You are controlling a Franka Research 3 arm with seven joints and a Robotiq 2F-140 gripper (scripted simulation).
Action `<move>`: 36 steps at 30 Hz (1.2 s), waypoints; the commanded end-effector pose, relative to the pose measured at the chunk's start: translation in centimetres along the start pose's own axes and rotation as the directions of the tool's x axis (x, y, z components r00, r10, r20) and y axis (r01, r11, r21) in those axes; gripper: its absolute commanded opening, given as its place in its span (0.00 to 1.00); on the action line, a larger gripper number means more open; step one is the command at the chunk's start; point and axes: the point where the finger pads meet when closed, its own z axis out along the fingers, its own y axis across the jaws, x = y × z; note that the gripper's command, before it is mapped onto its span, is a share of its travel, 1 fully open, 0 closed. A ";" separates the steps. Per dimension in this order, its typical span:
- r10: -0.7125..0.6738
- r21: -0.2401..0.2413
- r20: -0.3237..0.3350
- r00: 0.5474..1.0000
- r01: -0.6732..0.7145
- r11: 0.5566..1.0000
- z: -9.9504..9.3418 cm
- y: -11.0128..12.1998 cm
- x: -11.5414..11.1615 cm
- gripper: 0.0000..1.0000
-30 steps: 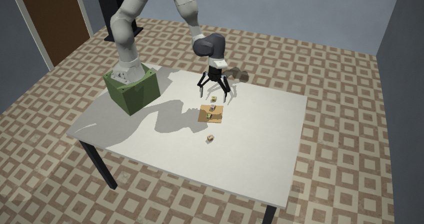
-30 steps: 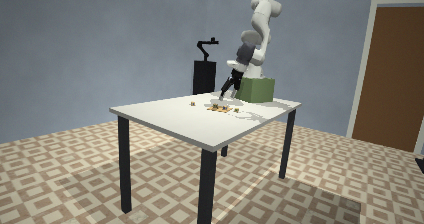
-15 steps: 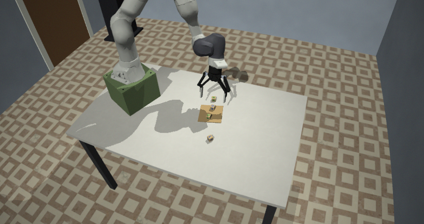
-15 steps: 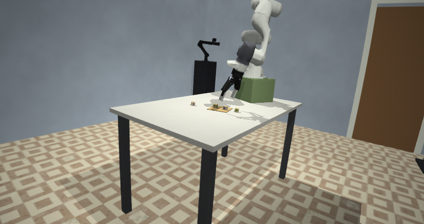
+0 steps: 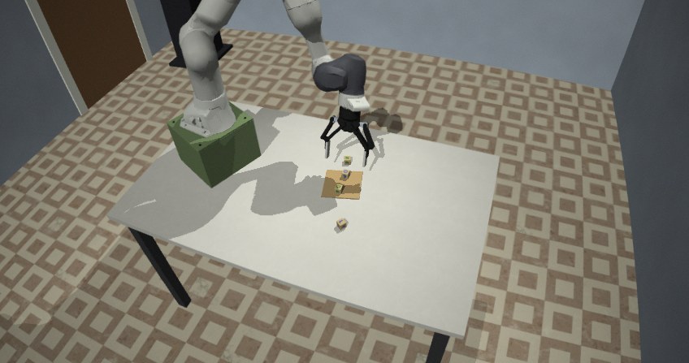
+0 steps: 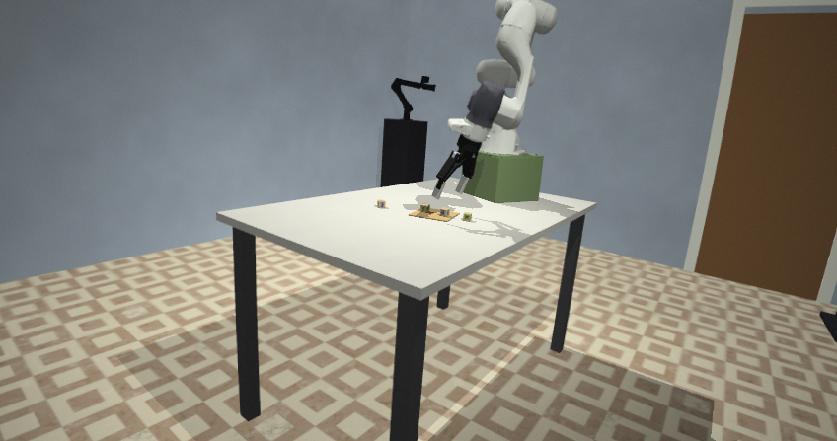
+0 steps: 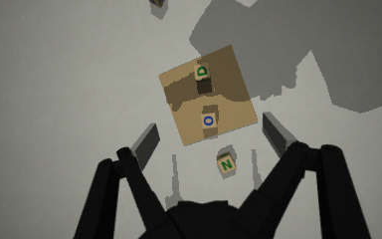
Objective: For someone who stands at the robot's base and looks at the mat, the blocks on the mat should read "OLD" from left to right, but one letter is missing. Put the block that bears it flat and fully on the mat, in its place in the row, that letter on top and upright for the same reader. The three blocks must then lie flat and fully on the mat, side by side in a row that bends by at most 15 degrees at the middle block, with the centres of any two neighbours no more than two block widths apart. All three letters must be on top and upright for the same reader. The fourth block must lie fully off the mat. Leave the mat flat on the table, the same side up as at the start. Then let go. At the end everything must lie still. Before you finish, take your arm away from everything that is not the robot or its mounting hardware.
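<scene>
A tan square mat (image 7: 228, 75) lies flat on my bench. On it sit two wooden blocks, well apart: a green D block (image 7: 202, 71) and a blue O block (image 7: 209, 120). A green N block (image 7: 226, 163) lies just off the mat's near edge. The fourth block (image 5: 342, 222) rests well beyond the mat, its letter unreadable.
</scene>
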 end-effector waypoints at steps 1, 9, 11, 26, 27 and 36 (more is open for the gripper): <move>0.008 0.000 0.000 1.000 -0.008 1.000 0.1 0.0 0.0 1.00; 0.008 -0.001 0.001 1.000 -0.008 1.000 1.8 0.0 4.6 1.00; 0.008 -0.001 0.001 1.000 -0.008 1.000 2.7 -0.1 7.0 1.00; 0.008 -0.001 0.001 1.000 -0.008 1.000 2.9 -0.1 7.5 1.00; 0.008 -0.001 0.001 1.000 -0.008 1.000 2.9 -0.1 7.5 1.00; 0.008 -0.001 0.001 1.000 -0.008 1.000 2.9 -0.1 7.5 1.00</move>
